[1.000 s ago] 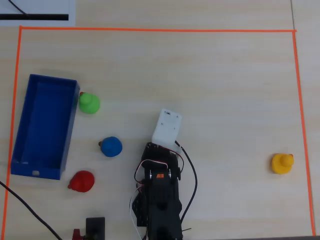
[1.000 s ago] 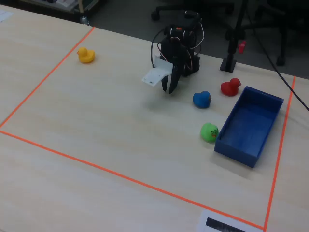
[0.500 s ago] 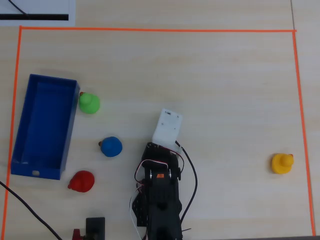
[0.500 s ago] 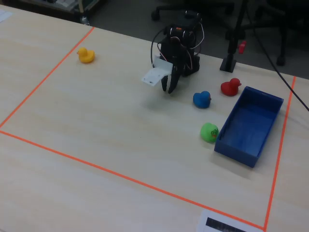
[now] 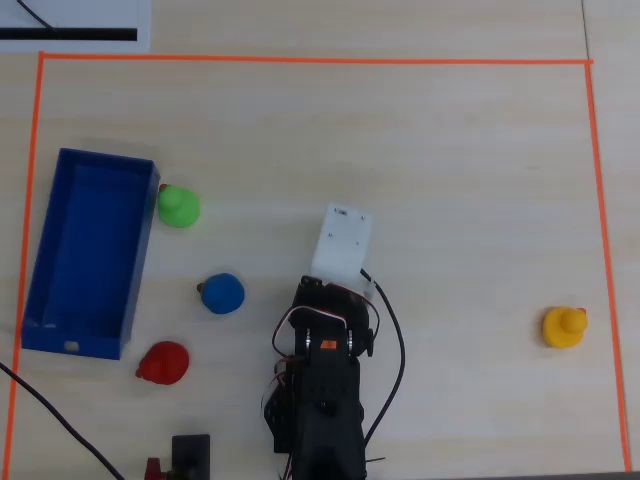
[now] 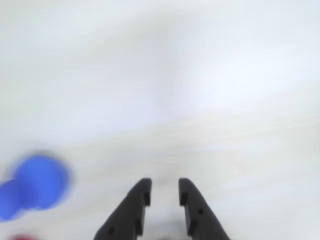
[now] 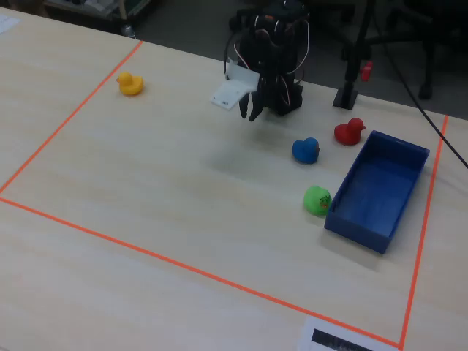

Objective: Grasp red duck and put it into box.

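Observation:
The red duck (image 5: 163,363) sits on the table near the front-left corner of the taped area in the overhead view, just below the short end of the blue box (image 5: 88,250). In the fixed view the red duck (image 7: 349,131) lies beside the box's (image 7: 380,183) far end. My gripper (image 7: 252,110) hangs raised above the table, well apart from the red duck. In the wrist view the gripper (image 6: 164,192) is open by a narrow gap with nothing between its black fingers. A red sliver of the red duck (image 6: 22,236) shows at the bottom left edge.
A blue duck (image 5: 222,293) lies between my arm and the box, and a green duck (image 5: 178,206) touches the box's long side. A yellow duck (image 5: 564,326) sits far right. Orange tape (image 5: 300,60) frames the workspace. A black stand (image 5: 190,452) is near the red duck.
The arm has lifted, raising the gripper off the table; in the overhead view its white mount has shifted slightly right and up. The ducks and box have not moved.

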Controlling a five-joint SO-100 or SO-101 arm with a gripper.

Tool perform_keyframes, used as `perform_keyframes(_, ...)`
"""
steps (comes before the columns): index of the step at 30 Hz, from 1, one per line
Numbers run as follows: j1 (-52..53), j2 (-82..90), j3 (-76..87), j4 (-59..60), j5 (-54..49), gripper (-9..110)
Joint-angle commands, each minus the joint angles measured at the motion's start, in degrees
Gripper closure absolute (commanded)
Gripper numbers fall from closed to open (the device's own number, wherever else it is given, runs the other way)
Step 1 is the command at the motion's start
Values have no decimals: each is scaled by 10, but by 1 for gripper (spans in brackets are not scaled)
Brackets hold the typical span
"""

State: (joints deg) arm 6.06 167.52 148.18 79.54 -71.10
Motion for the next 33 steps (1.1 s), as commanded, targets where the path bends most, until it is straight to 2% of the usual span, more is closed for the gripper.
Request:
perform_keyframes(1,-31,-142,-176,19,60,98)
perform_keyframes(8,-92,-307,-427,163,88,93)
perform_keyframes(15,-121,-334,-452,161,73,75)
perform_keyframes(22,-329,-403,-482,130,173,71)
perform_keyframes(29,-469,-437,-440,91,182,71)
perform_keyframes(33,-548,-435,-451,118,182,70)
